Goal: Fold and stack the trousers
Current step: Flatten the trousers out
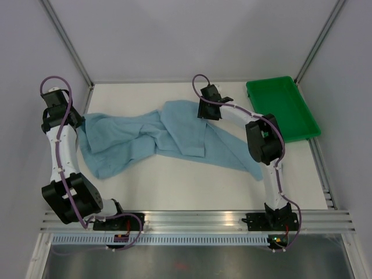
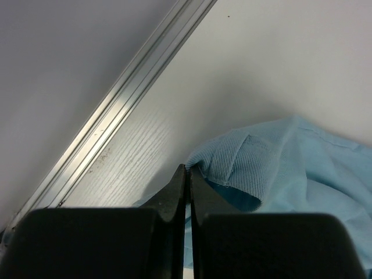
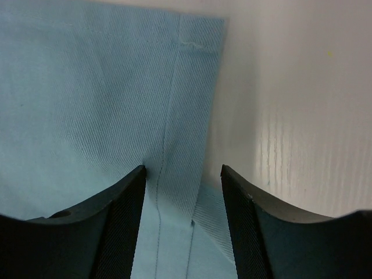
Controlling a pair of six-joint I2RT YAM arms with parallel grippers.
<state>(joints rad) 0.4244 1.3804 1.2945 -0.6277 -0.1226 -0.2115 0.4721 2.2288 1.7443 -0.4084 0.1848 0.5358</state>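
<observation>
Trousers [image 1: 145,139] of sky-blue cloth, sprawled rumpled across the middle of the white table [image 1: 186,186], reaching from the left wall to just beside the right arm's elbow. One part folded over into a flat panel at the centre, a long leg trailing out toward the near right.

At the garment's left edge, left gripper [image 2: 186,174] clenched tight, fingers pressed together on a thin sliver of blue cloth, a folded and stitched edge bunched at the tips. Just beyond, aluminium rail [image 2: 116,116] running along the foot of the wall.

Over the far edge of the folded panel, right gripper [image 3: 183,174] released, jaws spread wide either side of a stitched seam close to the hem corner. Could not be told whether the fingertips touched the fabric or hung just above it.

At the far right corner of the table, green tray [image 1: 285,110], lying apart from the cloth, beyond the right arm.
</observation>
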